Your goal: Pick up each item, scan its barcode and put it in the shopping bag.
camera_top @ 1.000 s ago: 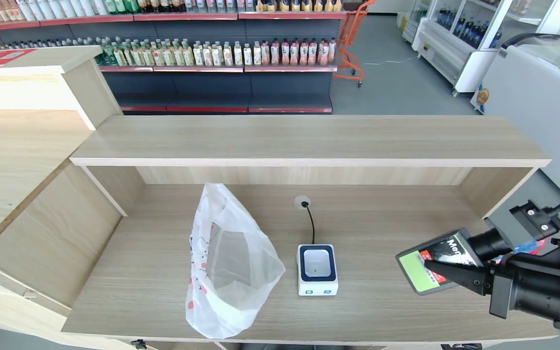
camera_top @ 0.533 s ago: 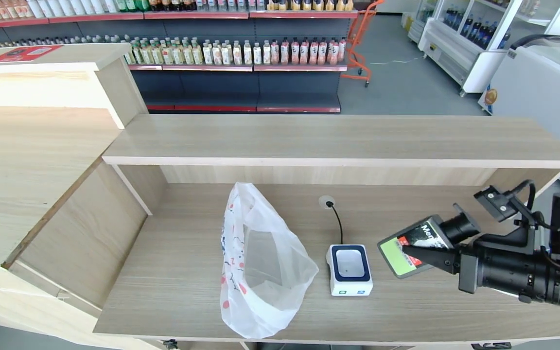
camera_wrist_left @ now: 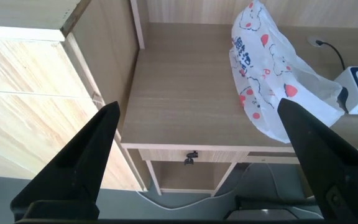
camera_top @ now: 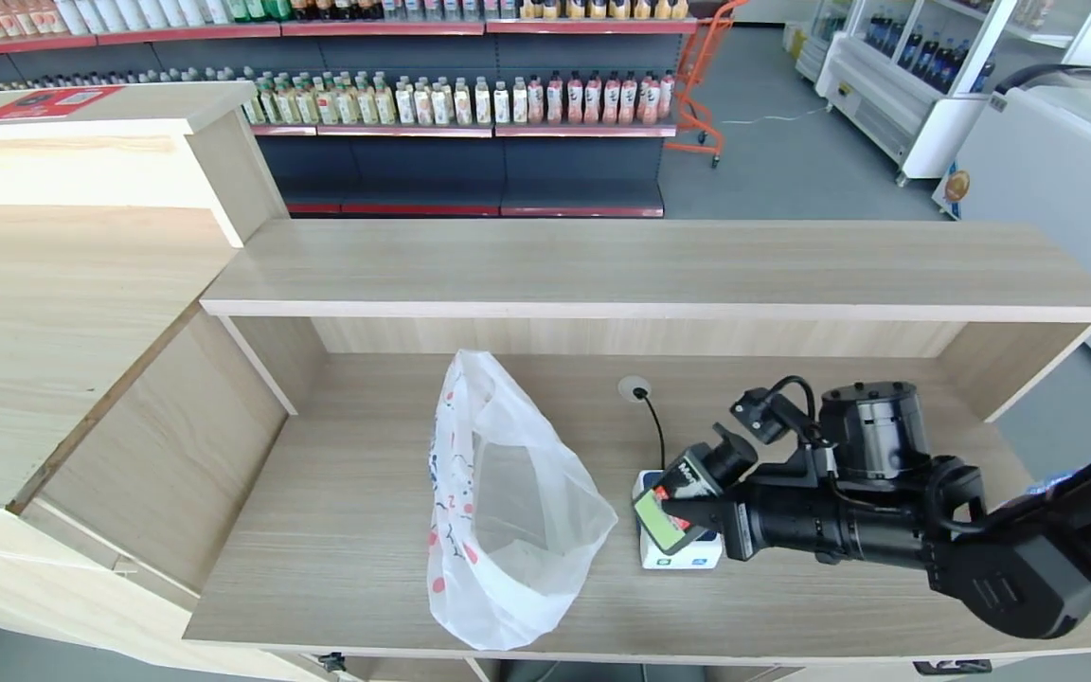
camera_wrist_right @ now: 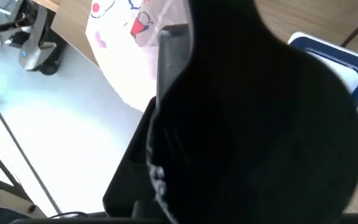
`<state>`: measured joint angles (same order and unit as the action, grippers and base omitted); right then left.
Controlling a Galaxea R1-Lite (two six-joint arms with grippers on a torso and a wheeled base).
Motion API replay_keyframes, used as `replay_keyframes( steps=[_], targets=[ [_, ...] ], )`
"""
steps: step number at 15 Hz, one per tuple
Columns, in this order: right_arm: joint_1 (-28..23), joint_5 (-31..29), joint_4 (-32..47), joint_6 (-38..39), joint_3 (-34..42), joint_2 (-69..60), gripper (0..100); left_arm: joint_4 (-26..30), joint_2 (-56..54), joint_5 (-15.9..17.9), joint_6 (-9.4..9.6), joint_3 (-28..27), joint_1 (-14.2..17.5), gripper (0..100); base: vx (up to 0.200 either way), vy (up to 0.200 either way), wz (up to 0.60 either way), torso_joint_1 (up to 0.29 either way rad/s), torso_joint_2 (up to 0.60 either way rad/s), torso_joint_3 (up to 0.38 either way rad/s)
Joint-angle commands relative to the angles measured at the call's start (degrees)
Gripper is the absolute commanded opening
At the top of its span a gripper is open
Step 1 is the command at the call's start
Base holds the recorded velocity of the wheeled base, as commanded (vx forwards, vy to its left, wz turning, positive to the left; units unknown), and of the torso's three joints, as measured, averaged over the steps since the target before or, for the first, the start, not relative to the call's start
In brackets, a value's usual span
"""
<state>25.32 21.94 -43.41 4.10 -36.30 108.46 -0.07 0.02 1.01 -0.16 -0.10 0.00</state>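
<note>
My right gripper [camera_top: 689, 488] is shut on a flat packet [camera_top: 657, 520] with a black, red and green face. It holds the packet tilted just above the white and blue barcode scanner [camera_top: 688, 559]. The packet shows as a dark mass [camera_wrist_right: 247, 124] in the right wrist view, with the scanner [camera_wrist_right: 347, 62] behind it. A translucent white shopping bag [camera_top: 508, 511] with red marks stands open left of the scanner. My left gripper [camera_wrist_left: 197, 109] is open and holds nothing, off the counter's front left corner, with the bag [camera_wrist_left: 272, 87] beyond it.
The scanner's black cable [camera_top: 654, 431] runs back to a grommet [camera_top: 634, 386] in the wooden counter [camera_top: 337, 530]. A raised shelf [camera_top: 659, 270] walls the back and a side panel [camera_top: 167, 455] the left. Store shelves and freezers stand beyond.
The right arm has swung left with the packet, from right of the scanner to directly over it. The head view shifted between the two earlier frames.
</note>
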Motion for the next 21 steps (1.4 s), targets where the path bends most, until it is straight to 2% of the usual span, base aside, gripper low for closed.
replay_keyframes(
  steps=[1,4,6,9,11,19,20,21],
  targets=[
    [2.28,0.03,-1.59,-3.39,-3.6,9.23,0,-0.01,-0.02,0.04,-0.02,0.01,0.0,100,0.0,0.0,0.0,0.0,0.0,0.0],
    [5.44,0.03,-2.12,-9.19,-10.63,16.34,0,-0.01,-0.02,-0.05,-0.02,0.01,0.0,100,0.0,0.0,0.0,0.0,0.0,0.0],
    [8.17,0.03,-5.37,-15.35,-15.73,21.53,0,-0.01,-0.02,0.04,-0.02,0.01,0.0,100,0.0,0.0,0.0,0.0,0.0,0.0],
    [10.8,-0.15,-7.74,-20.8,-20.03,26.45,0,-0.01,-0.02,0.04,-0.02,0.01,0.0,100,0.0,0.0,0.0,0.0,0.0,0.0],
    [10.8,-0.23,-7.83,-25.37,-21.79,28.83,0,-0.01,-0.02,0.04,-0.02,0.01,0.0,100,0.0,0.0,0.0,0.0,0.0,0.0],
    [10.63,-1.9,-13.19,-27.47,-22.58,32.6,0,-0.01,-0.02,0.04,-0.02,0.01,0.0,100,0.0,0.0,0.0,0.0,0.0,0.0],
    [10.72,-1.9,-13.19,-26.86,-22.58,32.17,100,-0.01,-0.02,0.04,-0.02,0.01,0.0,100,0.0,0.0,0.0,0.0,0.0,0.0],
    [10.63,-1.82,-12.66,-25.72,-22.32,31.2,100,-0.01,-0.02,-0.05,-0.02,0.01,0.0,100,0.0,0.0,0.0,0.0,0.0,0.0]
  ],
)
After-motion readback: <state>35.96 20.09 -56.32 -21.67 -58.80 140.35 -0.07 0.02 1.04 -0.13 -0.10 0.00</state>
